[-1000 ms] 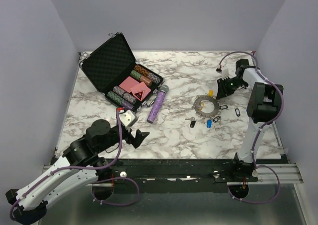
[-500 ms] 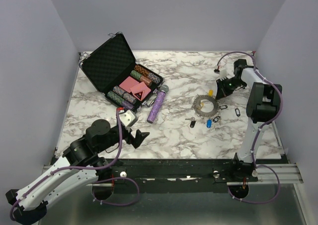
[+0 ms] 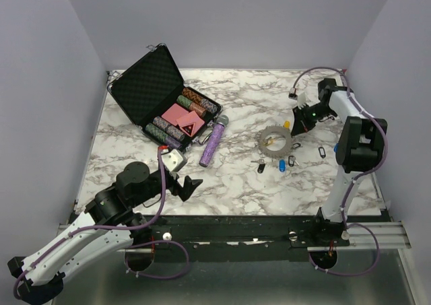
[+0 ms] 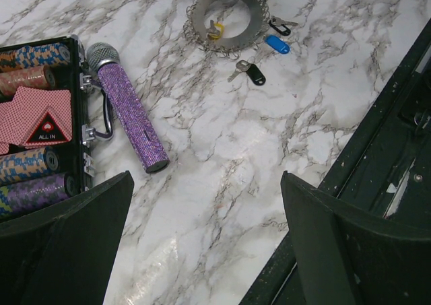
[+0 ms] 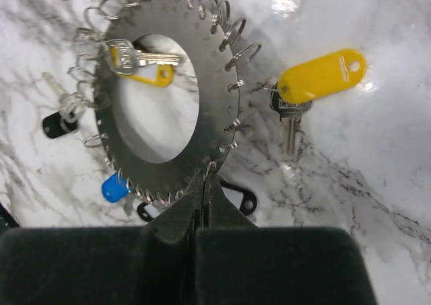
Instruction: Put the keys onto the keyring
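The keyring, a flat silver disc edged with little wire loops, is being lifted by its edge off the marble table right of the frame's centre. One yellow-tagged key lies inside its hole, and another with a bigger yellow tag rests just off its upper right edge. Below it lie loose keys: a blue-tagged one and a black-headed one, with more black tags to the right.

In the upper left, a black case stands open, with rows of poker chips and red cards inside. A purple glittery microphone lies just beside it, between case and keyring.

The right gripper has its fingers pressed together, tips pinching the disc's rim. The left gripper hangs spread wide over the lower left of the table, holding nothing.
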Action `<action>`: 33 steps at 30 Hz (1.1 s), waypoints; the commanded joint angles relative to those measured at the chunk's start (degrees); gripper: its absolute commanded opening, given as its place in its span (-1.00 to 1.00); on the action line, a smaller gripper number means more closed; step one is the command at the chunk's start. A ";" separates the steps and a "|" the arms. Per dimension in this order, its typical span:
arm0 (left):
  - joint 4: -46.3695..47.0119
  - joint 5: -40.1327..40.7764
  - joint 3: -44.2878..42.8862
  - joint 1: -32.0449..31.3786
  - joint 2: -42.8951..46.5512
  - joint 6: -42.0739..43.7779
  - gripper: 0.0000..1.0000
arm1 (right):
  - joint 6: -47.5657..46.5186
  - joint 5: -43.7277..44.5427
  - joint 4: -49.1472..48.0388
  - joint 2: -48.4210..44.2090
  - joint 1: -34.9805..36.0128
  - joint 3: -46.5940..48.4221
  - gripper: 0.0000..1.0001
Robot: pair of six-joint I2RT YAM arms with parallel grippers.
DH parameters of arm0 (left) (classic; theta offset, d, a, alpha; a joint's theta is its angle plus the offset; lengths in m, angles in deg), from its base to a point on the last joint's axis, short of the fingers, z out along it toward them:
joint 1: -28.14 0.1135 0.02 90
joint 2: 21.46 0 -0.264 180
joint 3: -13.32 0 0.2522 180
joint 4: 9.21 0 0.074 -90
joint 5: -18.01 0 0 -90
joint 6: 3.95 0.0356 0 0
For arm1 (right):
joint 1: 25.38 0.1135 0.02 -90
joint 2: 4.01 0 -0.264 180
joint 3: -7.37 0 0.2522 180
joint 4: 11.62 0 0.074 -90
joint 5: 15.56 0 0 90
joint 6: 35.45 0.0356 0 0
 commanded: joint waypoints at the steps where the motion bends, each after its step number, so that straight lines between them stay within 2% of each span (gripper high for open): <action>1: 1.11 -1.40 0.52 0.38 0.05 -0.40 0.97 | -5.33 -5.61 5.38 -8.69 2.04 -2.31 -0.99; 8: 1.29 -2.20 0.52 0.56 0.32 -0.58 0.98 | -6.57 -5.96 8.72 -16.34 8.10 -2.76 -0.99; 14: 2.34 -4.04 1.14 0.91 1.46 -0.49 0.97 | -14.19 -9.29 16.53 -21.88 13.55 -0.13 -0.99; 19: 7.60 -12.02 3.94 1.35 4.09 0.82 0.96 | -22.82 -11.67 23.58 -24.61 19.70 -0.12 -0.99; 25: 18.93 -20.21 9.13 1.35 6.82 2.32 0.85 | -23.62 -13.07 22.44 -26.63 27.08 -2.15 -0.99; 29: 24.57 -21.79 8.88 1.35 2.79 3.20 0.70 | -23.71 -15.88 22.53 -26.28 29.55 -1.62 -0.99; 33: 24.05 -21.27 5.19 1.35 -3.54 3.20 0.61 | -22.04 -17.03 21.82 -25.93 29.73 -0.30 -0.99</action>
